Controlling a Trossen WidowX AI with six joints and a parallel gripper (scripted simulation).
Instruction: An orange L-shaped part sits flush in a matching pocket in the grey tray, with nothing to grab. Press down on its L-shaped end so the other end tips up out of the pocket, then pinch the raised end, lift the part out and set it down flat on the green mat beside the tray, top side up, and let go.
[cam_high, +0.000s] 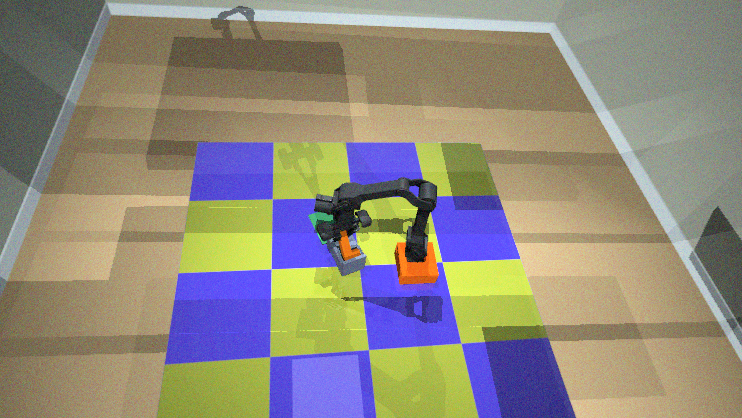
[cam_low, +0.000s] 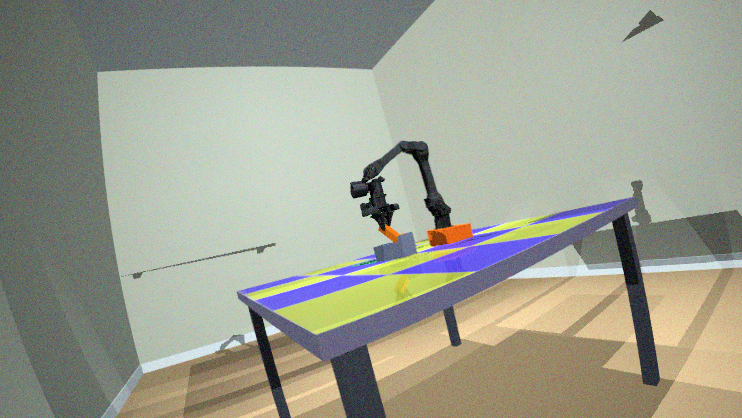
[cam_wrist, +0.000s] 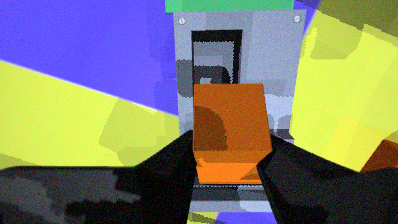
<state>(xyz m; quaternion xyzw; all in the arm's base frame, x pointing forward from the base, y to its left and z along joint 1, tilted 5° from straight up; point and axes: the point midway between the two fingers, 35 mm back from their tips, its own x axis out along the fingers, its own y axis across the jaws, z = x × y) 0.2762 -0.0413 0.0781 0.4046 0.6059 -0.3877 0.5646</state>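
The orange L-shaped part (cam_high: 346, 248) (cam_low: 392, 234) (cam_wrist: 229, 122) is tilted, with its raised end between my fingers and its lower end still at the grey tray (cam_high: 348, 266) (cam_low: 393, 251) (cam_wrist: 280, 55). My gripper (cam_high: 342, 234) (cam_low: 384, 224) (cam_wrist: 224, 138) is shut on the raised end, just above the tray. In the wrist view the dark pocket (cam_wrist: 216, 50) lies open beyond the part. The green mat (cam_high: 317, 220) (cam_wrist: 225, 5) lies flat right beside the tray's far side, partly hidden under the arm in the top view.
The arm's orange base block (cam_high: 415, 265) (cam_low: 449, 234) stands to the right of the tray. Everything sits on a blue and yellow checkered table top (cam_high: 228, 311) (cam_low: 363, 301).
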